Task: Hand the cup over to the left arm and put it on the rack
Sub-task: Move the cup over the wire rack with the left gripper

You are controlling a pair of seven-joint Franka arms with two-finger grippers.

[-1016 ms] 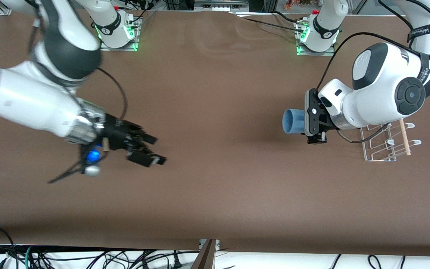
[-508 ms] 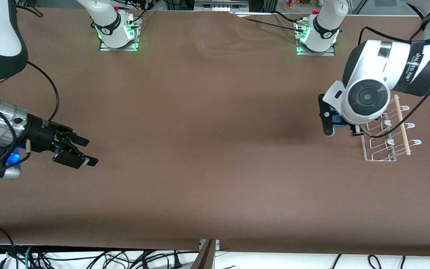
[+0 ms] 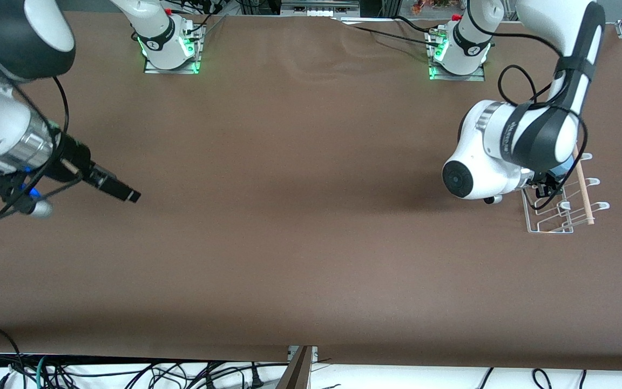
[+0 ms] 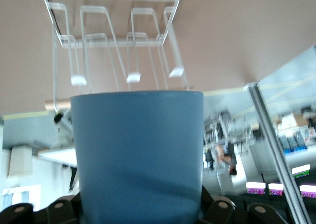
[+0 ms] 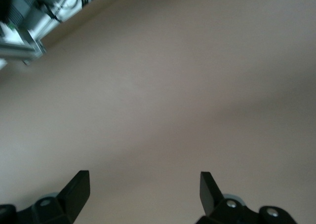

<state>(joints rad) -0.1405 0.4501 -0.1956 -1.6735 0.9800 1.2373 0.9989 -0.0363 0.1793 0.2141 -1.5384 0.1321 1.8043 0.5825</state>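
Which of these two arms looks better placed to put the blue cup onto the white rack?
The left. The left gripper holds the cup over the rack. The right gripper hangs open and empty over the right arm's end of the table.

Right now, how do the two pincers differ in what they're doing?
The left pincer is shut on the light-blue cup, while the right pincer is open and holds nothing. The left pincer is over the white wire rack at the left arm's end of the table; the right pincer hangs over bare brown table at the right arm's end, still moving. Both have black fingers.
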